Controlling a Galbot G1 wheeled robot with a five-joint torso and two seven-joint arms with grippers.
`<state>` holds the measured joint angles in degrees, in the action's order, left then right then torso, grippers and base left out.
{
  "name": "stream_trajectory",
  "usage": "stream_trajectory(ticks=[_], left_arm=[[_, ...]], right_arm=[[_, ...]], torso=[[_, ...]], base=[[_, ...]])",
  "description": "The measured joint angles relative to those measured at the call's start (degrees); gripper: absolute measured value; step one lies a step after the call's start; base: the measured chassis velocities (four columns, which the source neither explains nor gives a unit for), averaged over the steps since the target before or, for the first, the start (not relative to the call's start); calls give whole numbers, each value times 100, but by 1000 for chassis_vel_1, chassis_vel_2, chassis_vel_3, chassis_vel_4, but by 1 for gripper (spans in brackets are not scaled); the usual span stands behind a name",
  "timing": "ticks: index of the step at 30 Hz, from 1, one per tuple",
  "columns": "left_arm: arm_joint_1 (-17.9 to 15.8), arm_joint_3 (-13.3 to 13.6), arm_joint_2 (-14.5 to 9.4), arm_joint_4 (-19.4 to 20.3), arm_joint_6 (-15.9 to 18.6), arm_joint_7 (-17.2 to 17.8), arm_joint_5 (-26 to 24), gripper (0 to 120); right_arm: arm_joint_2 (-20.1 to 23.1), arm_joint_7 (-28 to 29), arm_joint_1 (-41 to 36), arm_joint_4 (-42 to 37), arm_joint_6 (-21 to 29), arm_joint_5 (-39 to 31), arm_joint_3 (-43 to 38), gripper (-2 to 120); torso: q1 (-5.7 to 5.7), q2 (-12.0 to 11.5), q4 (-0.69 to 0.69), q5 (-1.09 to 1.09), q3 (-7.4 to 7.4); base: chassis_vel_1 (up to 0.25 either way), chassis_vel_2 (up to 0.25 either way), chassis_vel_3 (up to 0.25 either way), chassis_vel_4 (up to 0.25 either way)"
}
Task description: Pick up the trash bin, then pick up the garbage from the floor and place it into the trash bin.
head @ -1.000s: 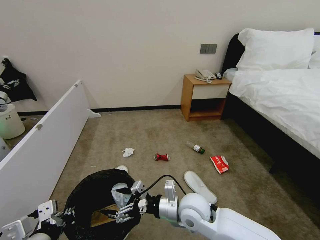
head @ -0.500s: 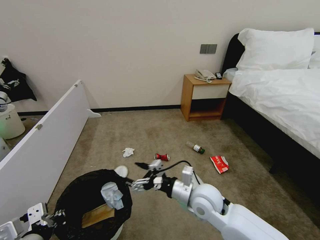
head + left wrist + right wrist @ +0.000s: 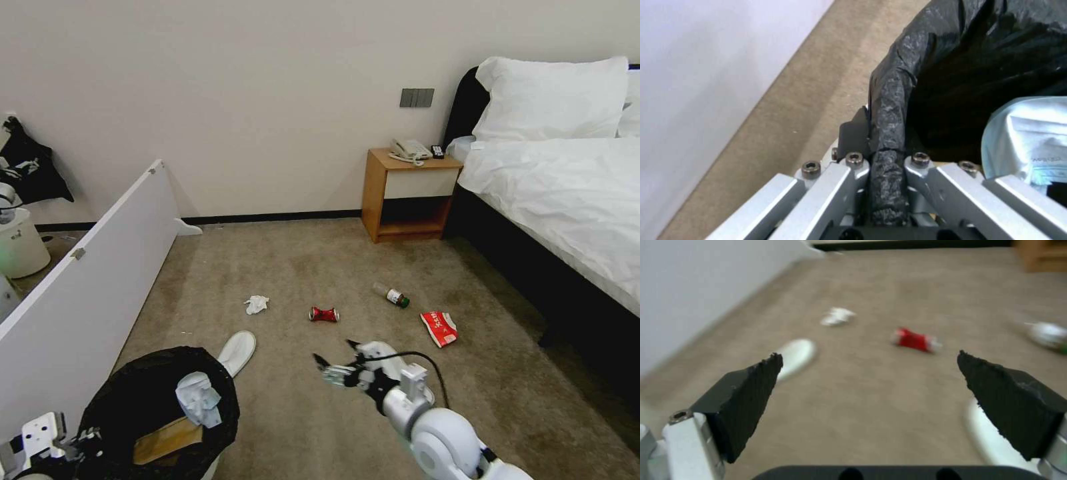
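Carpeted hotel-room floor, litter scattered. Left gripper [image 3: 878,186] at 8 o'clock, clenched on the bagged rim of the trash bin [image 3: 120,400], which holds a crumpled face mask and cardboard [image 3: 163,440]. Risk: thin bag could slip from the pinch, tilting the bin. Slipper [image 3: 237,352] at 9 o'clock of the right gripper [image 3: 337,363], can [image 3: 324,314] at 12. That gripper hangs low over the carpet, jaws spread, empty.

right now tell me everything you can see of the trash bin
The trash bin is small, round and white, lined with a crinkly black bag folded over its rim. It sits low at the robot's left, upright, mouth open. Inside lie a crumpled light-blue face mask and brown cardboard. The left gripper is clamped on its bagged rim.
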<state>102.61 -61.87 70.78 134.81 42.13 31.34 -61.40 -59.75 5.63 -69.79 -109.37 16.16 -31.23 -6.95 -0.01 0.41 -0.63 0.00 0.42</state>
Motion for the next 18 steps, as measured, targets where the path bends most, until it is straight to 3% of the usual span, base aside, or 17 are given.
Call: stream_trajectory(ticks=[12, 18], left_arm=[[-111, -298, 208, -239, 2, -122, 107, 3], [-102, -410, 229, -386, 2, -194, 71, 3]], right_arm=[[-321, 107, -1281, -372, -379, 604, -1333, 100], [-611, -185, -2019, -404, -704, 1238, -1968, 100]], torso=[[0, 1, 1, 1, 0], [0, 1, 0, 0, 0]], base=[[0, 0, 0, 0], [0, 0, 0, 0]])
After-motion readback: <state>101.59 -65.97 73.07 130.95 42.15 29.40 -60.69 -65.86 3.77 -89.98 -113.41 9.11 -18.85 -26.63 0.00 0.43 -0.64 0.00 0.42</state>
